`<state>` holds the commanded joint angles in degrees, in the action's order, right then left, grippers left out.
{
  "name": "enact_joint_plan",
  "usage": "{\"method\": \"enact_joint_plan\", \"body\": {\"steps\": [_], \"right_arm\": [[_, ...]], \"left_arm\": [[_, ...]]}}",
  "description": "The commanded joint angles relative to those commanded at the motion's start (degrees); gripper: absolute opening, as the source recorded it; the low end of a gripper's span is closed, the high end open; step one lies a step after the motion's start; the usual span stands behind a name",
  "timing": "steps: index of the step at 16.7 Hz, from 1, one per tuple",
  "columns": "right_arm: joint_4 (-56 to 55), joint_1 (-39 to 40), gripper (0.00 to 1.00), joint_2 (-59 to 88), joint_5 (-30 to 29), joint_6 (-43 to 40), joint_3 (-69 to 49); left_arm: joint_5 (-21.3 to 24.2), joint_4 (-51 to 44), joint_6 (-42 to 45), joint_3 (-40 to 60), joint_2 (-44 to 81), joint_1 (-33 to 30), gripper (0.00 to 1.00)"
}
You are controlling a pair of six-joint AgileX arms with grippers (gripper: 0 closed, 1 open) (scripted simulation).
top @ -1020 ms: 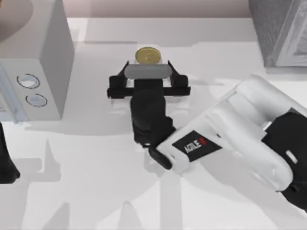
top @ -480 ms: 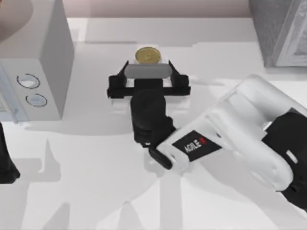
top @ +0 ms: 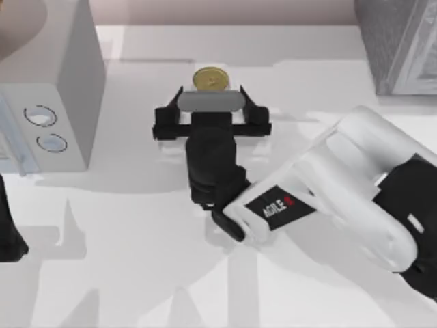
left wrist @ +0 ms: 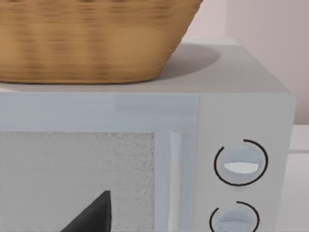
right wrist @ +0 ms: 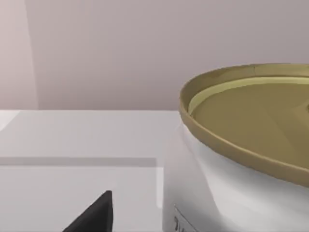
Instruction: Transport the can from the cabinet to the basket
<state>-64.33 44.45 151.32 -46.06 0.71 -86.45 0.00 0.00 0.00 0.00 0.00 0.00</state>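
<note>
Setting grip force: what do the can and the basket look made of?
The can looks like metal: a dull gold rimmed lid over a smooth, glossy white wall. The basket looks like woven wicker, tan and matte with a ribbed weave. Both are rendered, so this is only appearance.

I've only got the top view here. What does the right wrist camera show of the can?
Observer: The can stands upright, very near that camera, on the white table. It has a gold lid over a white side. The open right pincer has one dark fingertip beside the can, apart from it.
Operator: Where's the basket?
Observer: The left wrist view shows the wicker basket sitting on top of the grey box with two dials. The left arm is parked at the table's left edge.
Operator: Anything on the box's front?
Observer: A speckled window panel beside the dials.
</note>
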Motion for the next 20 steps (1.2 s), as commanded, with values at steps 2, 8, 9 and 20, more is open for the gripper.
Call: {"method": "enact_joint_plan", "body": {"steps": [2, 8, 9, 20], "right_arm": [[0.0, 0.0, 1.0, 0.0, 0.0, 0.0, 0.0], [-1.31, 1.22, 1.0, -0.87, -1.19, -0.11, 2.23], [-2.27, 2.02, 1.0, -1.5, -2.04, -0.14, 3.99], [-10.57, 8.65, 1.0, -6.64, -8.62, 0.3, 17.81]], "left_arm": [[0.0, 0.0, 0.0, 0.0, 0.0, 0.0, 1.0], [0.0, 0.0, 0.0, 0.0, 0.0, 0.0, 1.0], [0.0, 0.0, 0.0, 0.0, 0.0, 0.0, 1.0], [0.0, 0.0, 0.0, 0.0, 0.0, 0.0, 1.0]]}}
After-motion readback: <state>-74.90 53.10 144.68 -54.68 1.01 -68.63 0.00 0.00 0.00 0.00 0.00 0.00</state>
